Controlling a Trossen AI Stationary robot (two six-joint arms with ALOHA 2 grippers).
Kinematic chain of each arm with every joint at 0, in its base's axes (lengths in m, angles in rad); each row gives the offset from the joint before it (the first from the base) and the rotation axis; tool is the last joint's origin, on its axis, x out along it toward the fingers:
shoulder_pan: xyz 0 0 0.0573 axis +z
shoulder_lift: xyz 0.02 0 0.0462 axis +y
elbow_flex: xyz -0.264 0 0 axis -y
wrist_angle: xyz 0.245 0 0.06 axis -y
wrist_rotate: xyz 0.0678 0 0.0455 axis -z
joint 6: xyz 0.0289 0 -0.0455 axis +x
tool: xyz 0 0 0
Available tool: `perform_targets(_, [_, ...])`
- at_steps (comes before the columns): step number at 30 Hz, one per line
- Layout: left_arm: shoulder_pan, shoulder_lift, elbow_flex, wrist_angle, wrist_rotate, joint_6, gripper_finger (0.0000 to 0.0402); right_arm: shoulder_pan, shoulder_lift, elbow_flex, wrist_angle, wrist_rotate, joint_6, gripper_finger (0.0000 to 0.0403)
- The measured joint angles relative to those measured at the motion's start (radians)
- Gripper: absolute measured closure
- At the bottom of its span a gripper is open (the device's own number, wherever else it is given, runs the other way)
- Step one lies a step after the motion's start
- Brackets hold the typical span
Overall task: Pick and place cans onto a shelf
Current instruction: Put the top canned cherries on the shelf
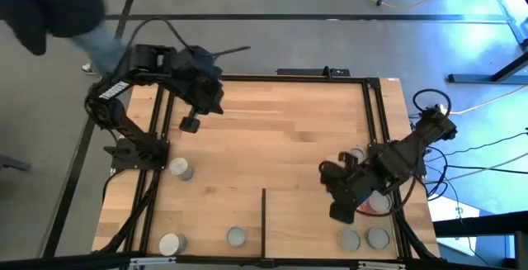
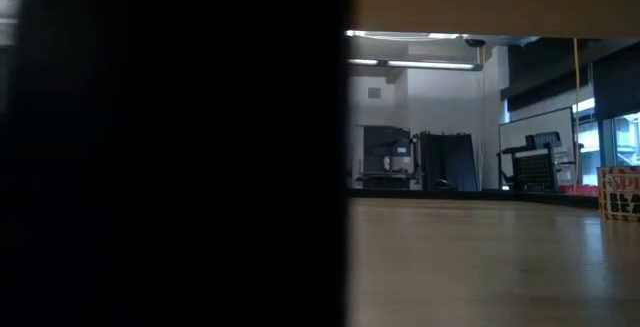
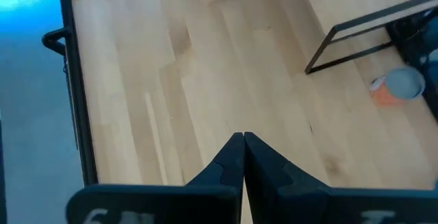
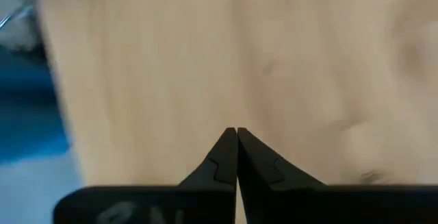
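Observation:
Several silver-topped cans stand on the wooden table: one (image 1: 180, 168) by the left arm's base, one (image 1: 172, 243) at the near left and one (image 1: 237, 237) near the front middle. Three cans (image 1: 350, 239) (image 1: 378, 238) stand on the shelf (image 1: 301, 229), the near-right panel edged by a thin black strip (image 1: 264, 220). The right arm partly hides a red-labelled can (image 1: 375, 202) and another (image 1: 356, 153). My left gripper (image 3: 243, 138) hangs shut and empty over the far left (image 1: 191, 124). My right gripper (image 4: 237, 131) is shut and empty above the shelf (image 1: 340, 210).
Black frame rails (image 1: 153, 171) (image 1: 384, 163) run along the table's left and right sides. A dark panel (image 2: 170, 147) fills the left half of the low view. A person's dark sleeve (image 1: 49, 6) shows beyond the far-left corner. Bare wood (image 1: 280, 130) spreads across the table's middle.

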Motion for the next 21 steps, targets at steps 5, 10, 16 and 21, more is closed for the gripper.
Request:
perform_targets(5, [0.028, -0.082, -0.007, 0.001, 0.088, -0.044, 0.0401, -0.031, -0.006, 0.074, -0.054, 0.170, -0.092, 0.0398])
perform_targets(10, [0.034, -0.184, -0.129, 0.010, 0.067, -0.102, 0.0401, -0.123, -0.054, 0.074, -0.110, 0.182, -0.222, 0.0398])
perform_targets(16, [0.043, -0.366, -0.420, 0.139, -0.011, -0.217, 0.0401, -0.219, -0.158, 0.071, -0.115, 0.185, -0.366, 0.0398])
perform_targets(21, [0.068, -0.531, -0.622, 0.216, -0.060, -0.426, 0.0401, -0.270, -0.264, -0.005, -0.107, 0.204, -0.392, 0.0398])
